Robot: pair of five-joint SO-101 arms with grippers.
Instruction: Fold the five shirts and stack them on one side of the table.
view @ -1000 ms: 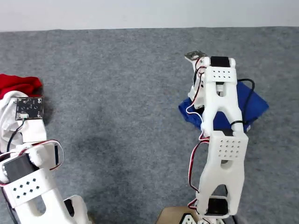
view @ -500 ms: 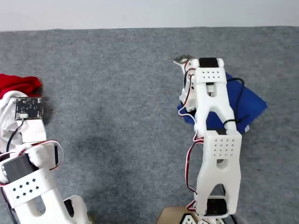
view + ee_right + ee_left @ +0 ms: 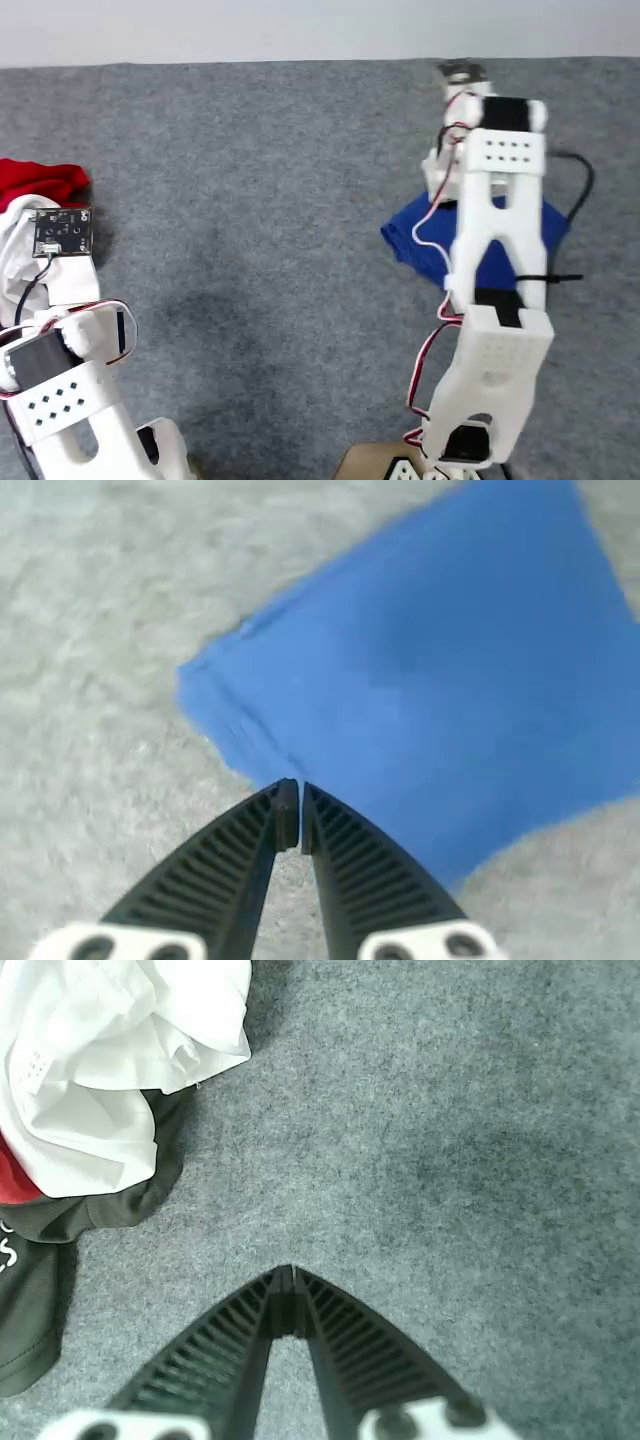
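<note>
One blue shirt (image 3: 450,680) lies folded; the heap of other shirts (image 3: 100,1070) is yours to fold. Your left gripper (image 3: 292,1295) and right gripper (image 3: 290,815) are both closed, empty.

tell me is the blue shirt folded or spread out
Folded: the blue shirt lies as a compact, straight-edged square, with stacked layers showing along one corner.

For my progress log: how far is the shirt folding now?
Done: one blue shirt lies folded on the right. In hand: nothing; the right gripper, at its edge, and the left gripper are shut, empty. Left: white shirt, red shirt and dark garment, crumpled together.
</note>
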